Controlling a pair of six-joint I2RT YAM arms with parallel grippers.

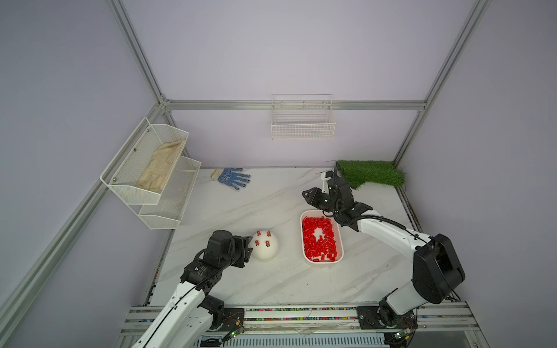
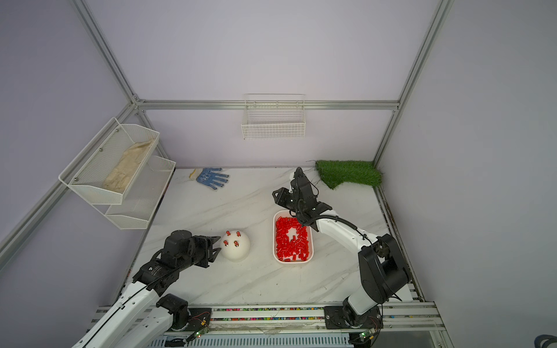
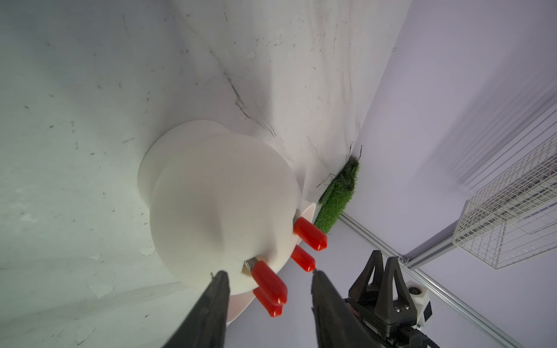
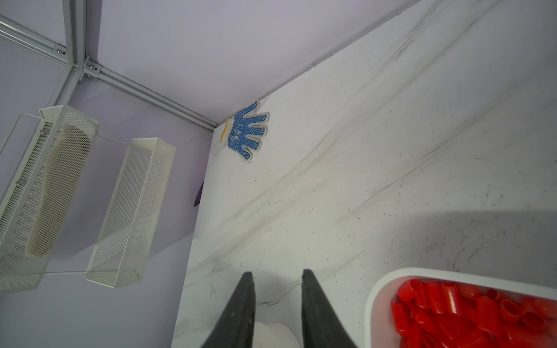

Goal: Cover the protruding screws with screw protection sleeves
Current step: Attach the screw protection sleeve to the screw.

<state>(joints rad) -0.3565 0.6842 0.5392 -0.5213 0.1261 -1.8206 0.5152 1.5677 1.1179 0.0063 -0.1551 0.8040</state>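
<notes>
Sleeves (image 3: 310, 238), bright red, sit on all four protruding screws (image 3: 249, 265) atop the white dome (image 1: 265, 250). In the left wrist view a sliver of silver thread peeks out beneath one cap. Left gripper (image 2: 217, 244) hovers at the dome's nine o'clock, jaws parted. The nearest capped screw sits in the gap between the fingers, and nothing is clamped. Over at the dome's three o'clock, the white tray (image 1: 341, 244) holds a heap of loose sleeves (image 1: 319, 238). Right gripper (image 4: 276, 272) hangs above the tray's eleven o'clock corner, fingers a narrow gap apart and empty. Far back on the table, a blue dotted glove (image 1: 233, 177) lies at eleven o'clock and a green turf patch (image 1: 370, 173) at one o'clock.
</notes>
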